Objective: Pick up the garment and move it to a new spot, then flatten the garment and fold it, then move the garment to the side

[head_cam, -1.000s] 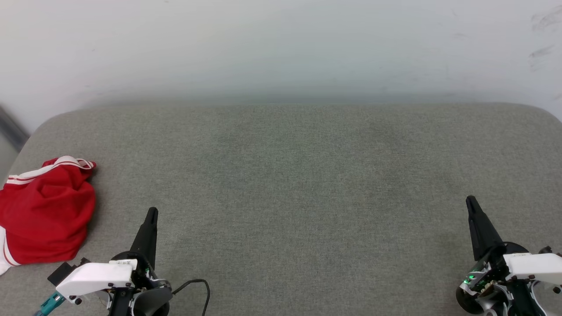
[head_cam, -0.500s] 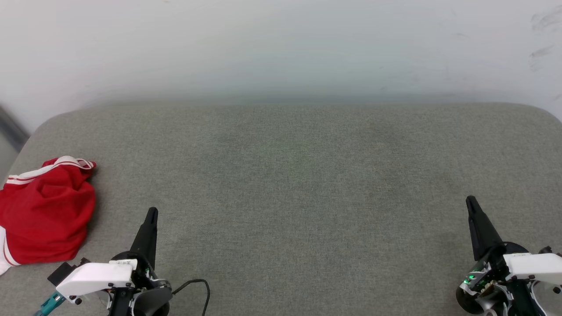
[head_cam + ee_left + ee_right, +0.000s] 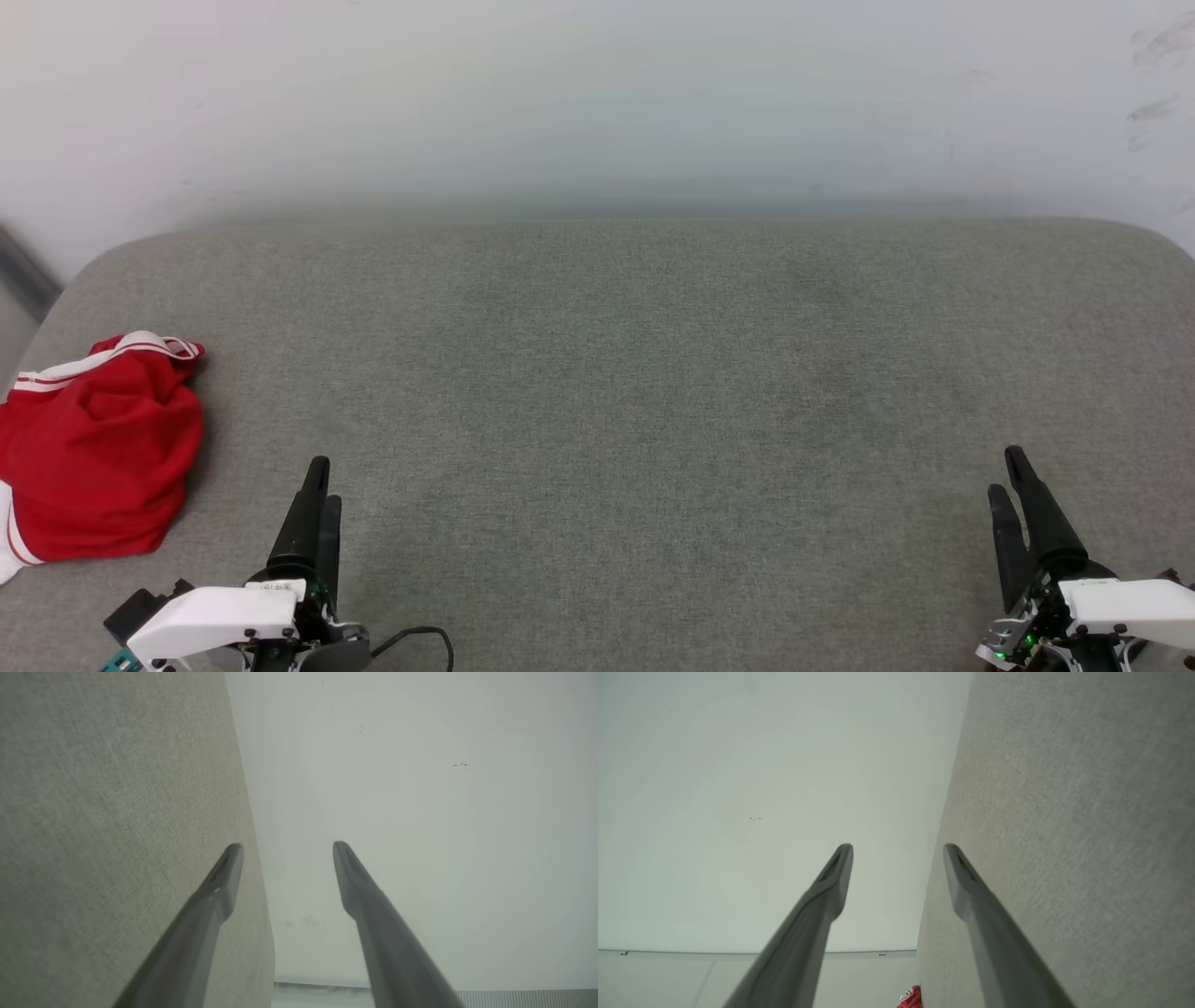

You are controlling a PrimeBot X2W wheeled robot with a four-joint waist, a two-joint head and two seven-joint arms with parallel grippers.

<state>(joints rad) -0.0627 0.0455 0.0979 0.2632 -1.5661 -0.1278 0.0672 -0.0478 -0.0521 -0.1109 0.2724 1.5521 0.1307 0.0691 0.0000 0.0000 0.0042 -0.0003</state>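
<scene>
The garment (image 3: 93, 457) lies crumpled in a red heap with white striped trim at the far left edge of the grey cushioned surface (image 3: 616, 373). A sliver of it (image 3: 911, 997) peeks into the bottom of the right wrist view. My left gripper (image 3: 324, 481) stands at the lower left, just right of the garment and apart from it, open with nothing between its fingers (image 3: 219, 891). Far across at the lower right, my right gripper (image 3: 1005, 471) is open and empty too, its fingers (image 3: 831, 882) spread wide.
A pale wall (image 3: 597, 93) rises behind the surface. The surface has rounded corners, and its left edge runs right beside the garment. A black cable (image 3: 425, 635) loops by my left wrist.
Both grippers have opened from shut, and both arms have drawn back a little toward the bottom of the head view. The garment has not moved.
</scene>
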